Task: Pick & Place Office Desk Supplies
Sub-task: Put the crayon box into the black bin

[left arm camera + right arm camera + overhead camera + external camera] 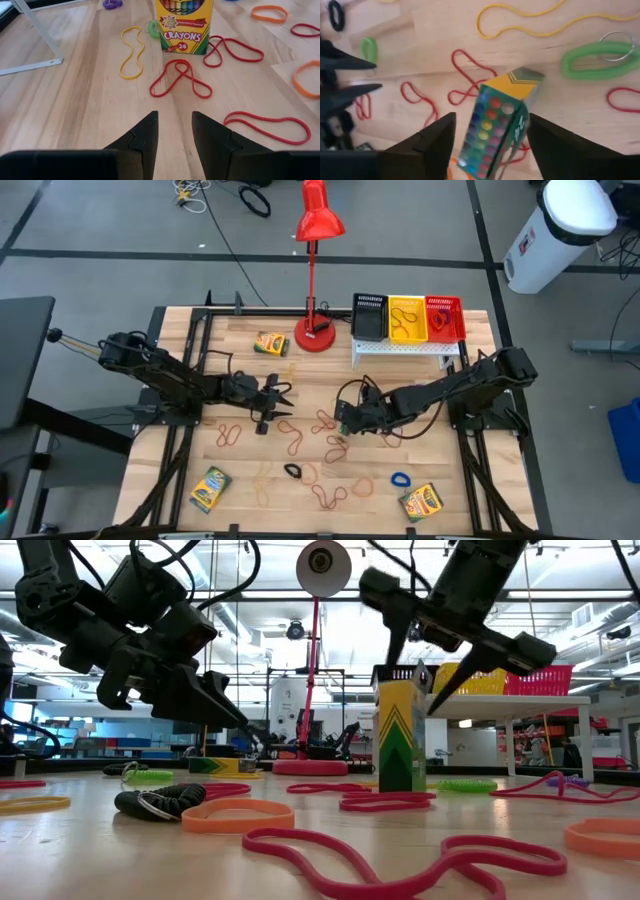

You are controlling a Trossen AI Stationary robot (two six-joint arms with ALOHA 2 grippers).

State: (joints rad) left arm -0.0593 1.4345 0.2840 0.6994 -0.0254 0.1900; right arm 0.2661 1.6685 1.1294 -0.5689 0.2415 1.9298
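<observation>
A yellow-and-green crayon box [400,735] stands upright on its bottom end near the table's middle; it also shows as the crayon box [495,120] and crayon box [184,25]. My right gripper [491,119] is open above it, its fingers standing either side of the box's top, pointing down. My left gripper [175,125] is open and low over bare wood, a short way to the table's left of the box, pointing at it. Red, yellow and green rubber bands [180,77] lie flat around the box.
Black, yellow and red mesh bins [407,318] sit on a white riser at the far edge, beside a red desk lamp [315,337]. Three more crayon boxes lie flat [270,343], [210,488], [421,502]. Loose bands [325,495] cover the near half.
</observation>
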